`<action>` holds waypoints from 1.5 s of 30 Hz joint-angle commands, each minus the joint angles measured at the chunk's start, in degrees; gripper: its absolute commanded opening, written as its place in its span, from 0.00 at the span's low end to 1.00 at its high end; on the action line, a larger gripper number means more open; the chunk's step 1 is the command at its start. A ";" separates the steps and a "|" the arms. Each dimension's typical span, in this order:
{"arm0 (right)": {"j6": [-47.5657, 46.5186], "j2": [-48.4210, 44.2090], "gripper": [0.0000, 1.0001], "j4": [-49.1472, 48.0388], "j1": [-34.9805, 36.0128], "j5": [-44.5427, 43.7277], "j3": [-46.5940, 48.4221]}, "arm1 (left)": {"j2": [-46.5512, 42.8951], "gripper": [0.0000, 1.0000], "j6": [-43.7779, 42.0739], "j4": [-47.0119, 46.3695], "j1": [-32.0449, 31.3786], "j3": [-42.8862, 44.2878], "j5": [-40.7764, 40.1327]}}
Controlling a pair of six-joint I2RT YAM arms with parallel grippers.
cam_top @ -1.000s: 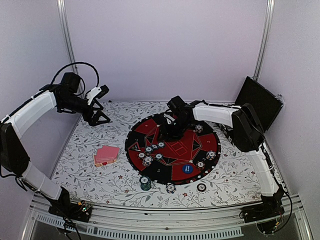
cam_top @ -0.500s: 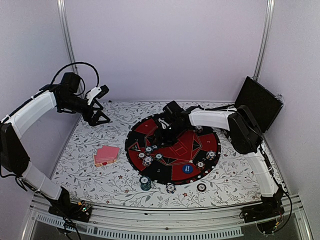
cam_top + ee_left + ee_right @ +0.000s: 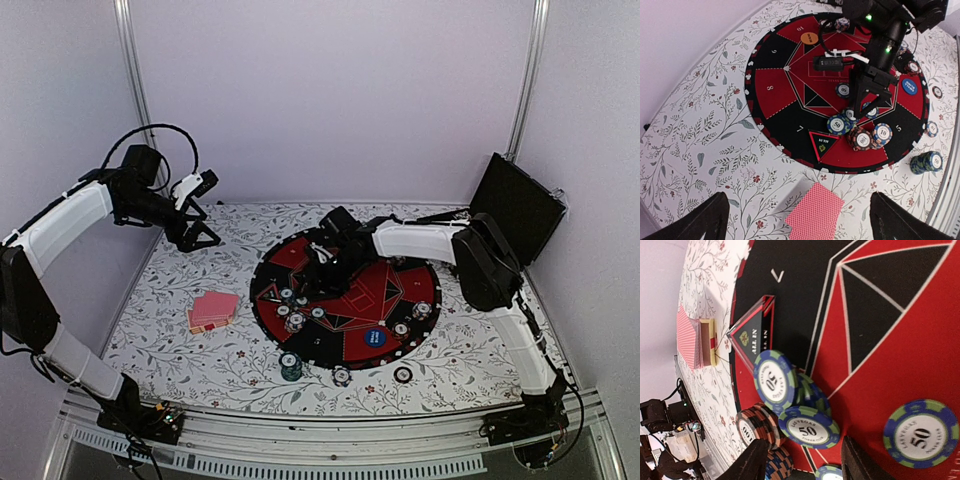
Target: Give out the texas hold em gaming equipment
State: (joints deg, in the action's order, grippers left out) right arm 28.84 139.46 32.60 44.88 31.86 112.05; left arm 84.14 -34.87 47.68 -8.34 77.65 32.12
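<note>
Pale lilac walls [image 3: 330, 100], floral tablecloth [image 3: 170, 300]

Blue 50 chips [image 3: 808, 426] on the red-and-black mat [image 3: 880, 305], pink-backed card deck [image 3: 692, 342] beyond.

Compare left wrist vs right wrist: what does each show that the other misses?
Left wrist only: the whole round mat, the orange disc, the blue disc, and the right gripper from outside, part shut down at a 50 chip. Right wrist only: the card deck edge-on and LAS VEGAS lettering on the 50 chips. Both: the ALL IN marker, that deck, the clustered chips on the mat.
</note>
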 commanded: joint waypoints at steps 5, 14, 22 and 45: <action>-1.91 -5.18 0.54 2.94 -5.57 -3.16 0.15 | 0.06 1.00 0.29 0.31 0.16 1.20 0.40; -2.33 -2.42 0.54 2.82 -7.43 -3.71 1.31 | 0.15 1.00 0.10 0.40 0.17 1.15 0.16; -1.27 0.99 0.54 0.64 -5.89 -0.29 -0.10 | -0.01 1.00 0.03 0.43 0.16 1.39 0.05; 0.35 -0.61 0.53 -0.60 0.05 0.26 -2.55 | 0.24 1.00 0.18 0.40 0.17 1.98 0.39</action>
State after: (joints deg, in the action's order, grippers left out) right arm 28.73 139.02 28.80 43.86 32.32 109.84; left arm 84.14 -34.89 47.70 -8.34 77.87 32.10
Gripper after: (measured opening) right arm 0.534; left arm 0.996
